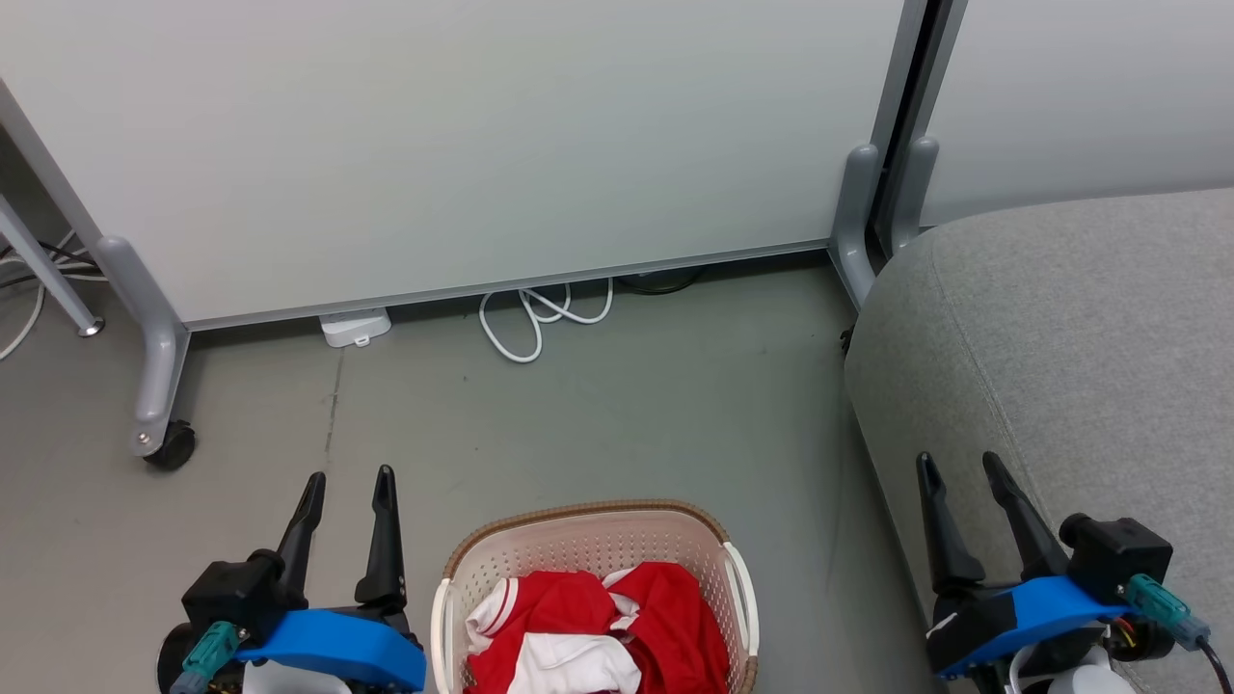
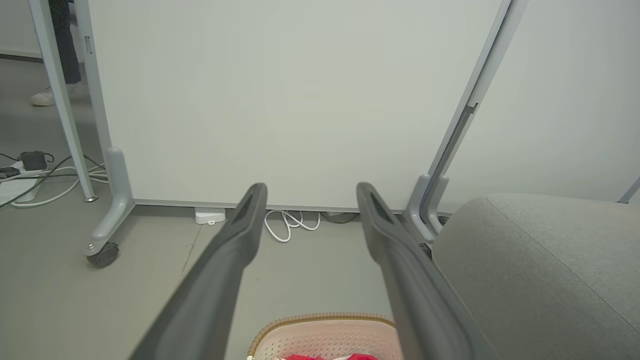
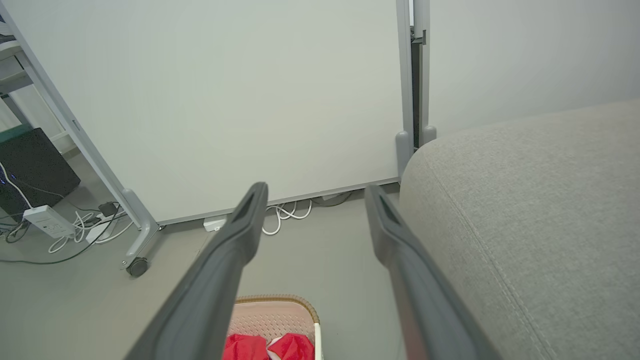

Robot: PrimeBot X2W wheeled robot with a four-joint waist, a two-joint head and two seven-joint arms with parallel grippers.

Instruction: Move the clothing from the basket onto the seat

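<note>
Left of the basket (image 1: pixel 578 508), the left gripper (image 1: pixel 351 474) points forward, fingers apart and empty. Right of the basket, the right gripper (image 1: pixel 957 459) does likewise over the edge of the seat (image 1: pixel 1060 337).

No readable text, label, brand, number or sign appears on anything in view.

We lose the near half of the basket (image 1: pixel 590 540) and of the clothing (image 1: pixel 665 607) below the head view's bottom edge. The seat (image 1: pixel 1080 357) runs off the right edge. In the left wrist view, a grey post (image 2: pixel 63 105) half hides a person's shoe (image 2: pixel 42 97).
</note>
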